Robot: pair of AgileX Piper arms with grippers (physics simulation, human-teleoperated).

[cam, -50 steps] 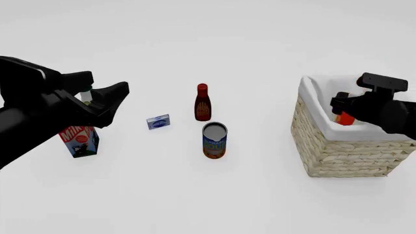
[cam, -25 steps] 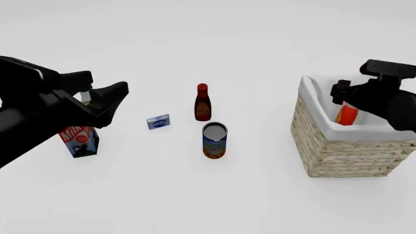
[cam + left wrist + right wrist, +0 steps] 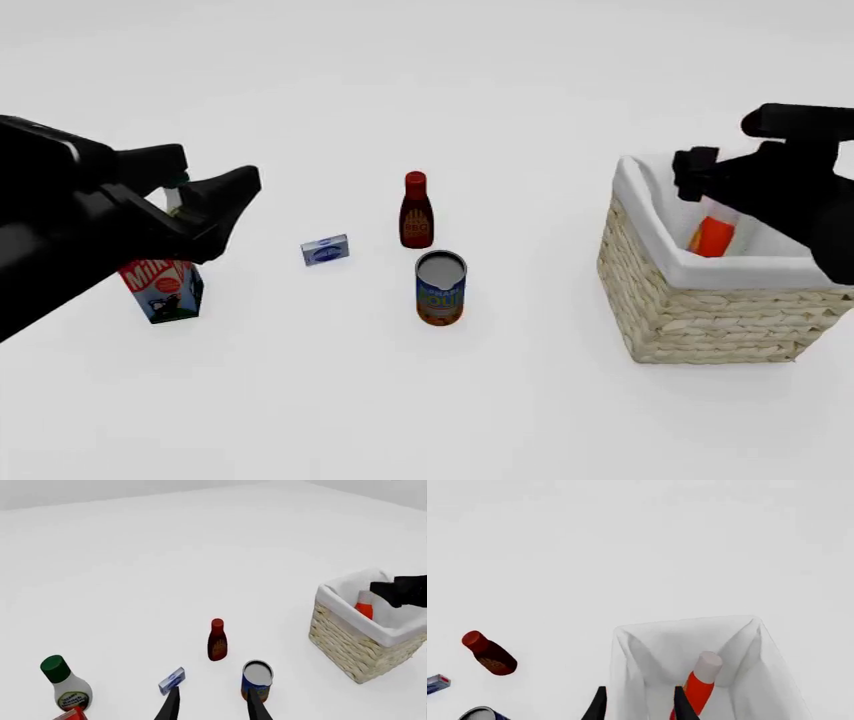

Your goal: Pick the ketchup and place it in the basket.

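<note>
Far left of the basket (image 3: 694, 320), the left gripper (image 3: 214, 205) hangs above the red and white milk carton (image 3: 163, 288), exactly where it hung a second ago; its fingers stand moderately apart with nothing between them. The white bottle with a green cap (image 3: 65, 684) sits just behind the carton. Moving toward the basket come the small blue and white box (image 3: 324, 250), then the dark-red sauce bottle (image 3: 416, 211), with the open tin can (image 3: 441, 288) just in front of it. None of these has shifted.

The change is all at the basket. A second ago the right gripper (image 3: 637, 702) was down inside the white lining with the ketchup (image 3: 711, 236) between its fingers. Now it has risen clear above the rim and drawn back a little, and the ketchup stays behind, standing inside the basket and leaning against the far cloth wall, cap uppermost. In the right wrist view the two fingertips (image 3: 598, 705) are parted with only empty lining between them, the bottle lying just beyond one tip and seemingly not gripped.

So the release looks done and the bottle is where the task wants it. What appears to remain is only for the right arm to finish pulling away without brushing the rim.
</note>
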